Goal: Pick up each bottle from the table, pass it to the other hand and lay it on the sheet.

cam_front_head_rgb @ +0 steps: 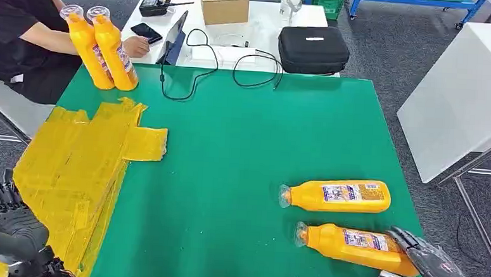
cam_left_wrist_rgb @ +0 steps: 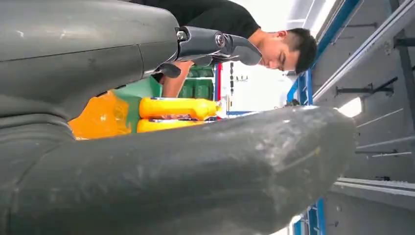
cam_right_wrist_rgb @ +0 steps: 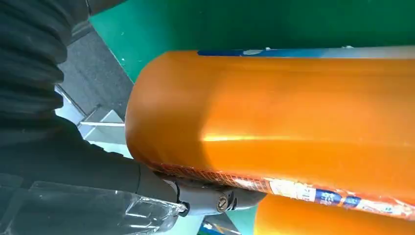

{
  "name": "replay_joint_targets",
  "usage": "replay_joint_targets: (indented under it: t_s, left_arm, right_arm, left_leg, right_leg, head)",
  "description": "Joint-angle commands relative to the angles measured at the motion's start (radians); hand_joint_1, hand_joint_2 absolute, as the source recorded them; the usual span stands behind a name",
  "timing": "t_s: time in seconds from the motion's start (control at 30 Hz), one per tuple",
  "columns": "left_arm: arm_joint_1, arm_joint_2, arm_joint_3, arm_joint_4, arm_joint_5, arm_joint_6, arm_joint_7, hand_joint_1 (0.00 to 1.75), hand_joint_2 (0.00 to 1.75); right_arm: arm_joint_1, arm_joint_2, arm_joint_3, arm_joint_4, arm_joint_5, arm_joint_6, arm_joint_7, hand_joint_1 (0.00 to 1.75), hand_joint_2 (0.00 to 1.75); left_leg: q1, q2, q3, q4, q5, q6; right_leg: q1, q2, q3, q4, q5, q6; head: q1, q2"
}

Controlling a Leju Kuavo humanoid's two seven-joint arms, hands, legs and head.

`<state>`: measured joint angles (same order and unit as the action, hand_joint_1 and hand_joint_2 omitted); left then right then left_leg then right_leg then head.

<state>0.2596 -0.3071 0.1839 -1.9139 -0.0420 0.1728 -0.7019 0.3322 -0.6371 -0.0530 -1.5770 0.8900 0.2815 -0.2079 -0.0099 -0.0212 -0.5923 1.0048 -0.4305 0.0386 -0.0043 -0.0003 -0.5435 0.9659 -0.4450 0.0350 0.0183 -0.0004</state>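
Note:
Two orange bottles lie on their sides on the green table (cam_front_head_rgb: pixel 249 145) at the front right. My right hand (cam_front_head_rgb: pixel 430 262) touches the nearer bottle (cam_front_head_rgb: pixel 351 244) at its base end; it still lies on the table, and up close its orange body (cam_right_wrist_rgb: pixel 293 112) rests against a finger (cam_right_wrist_rgb: pixel 205 196). The farther bottle (cam_front_head_rgb: pixel 338 195) lies free just behind it. Two more bottles (cam_front_head_rgb: pixel 89 44) (cam_front_head_rgb: pixel 118 46) stand upright at the back left. The yellow sheet (cam_front_head_rgb: pixel 70 161) covers the left side. My left hand (cam_front_head_rgb: pixel 4 221) hovers over the sheet's near end, holding nothing, fingers apart.
A person (cam_front_head_rgb: pixel 20 25) sits at the back left, a hand resting beside the standing bottles. Behind the green table are a black case (cam_front_head_rgb: pixel 312 49), a cardboard box (cam_front_head_rgb: pixel 223 3), a tablet (cam_front_head_rgb: pixel 174 36) and cables (cam_front_head_rgb: pixel 202 66). A white table (cam_front_head_rgb: pixel 467 93) stands to the right.

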Motion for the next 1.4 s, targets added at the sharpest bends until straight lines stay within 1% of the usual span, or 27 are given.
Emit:
replay_joint_targets:
  t_s: [0.03, 1.4]
  left_arm:
    - [-0.025, 0.023, -0.001, 0.056, 0.002, 0.001, 0.004, 0.00, 0.00]
    - [-0.025, 0.023, -0.001, 0.056, 0.002, 0.001, 0.004, 0.00, 0.00]
  right_arm:
    - [0.005, -0.005, 0.048, 0.048, -0.001, 0.008, 0.003, 0.00, 1.75]
    - [0.005, -0.005, 0.048, 0.048, -0.001, 0.008, 0.003, 0.00, 1.75]
  left_leg:
    - [0.001, 0.000, 0.002, -0.001, 0.000, -0.002]
    - [0.001, 0.000, 0.003, -0.001, 0.000, -0.002]
  right_leg:
    - [0.001, -0.001, 0.003, -0.002, 0.000, 0.000]
    - [0.001, -0.001, 0.003, -0.002, 0.000, -0.001]
  head:
    - [0.000, 0.000]
    - [0.000, 0.000]
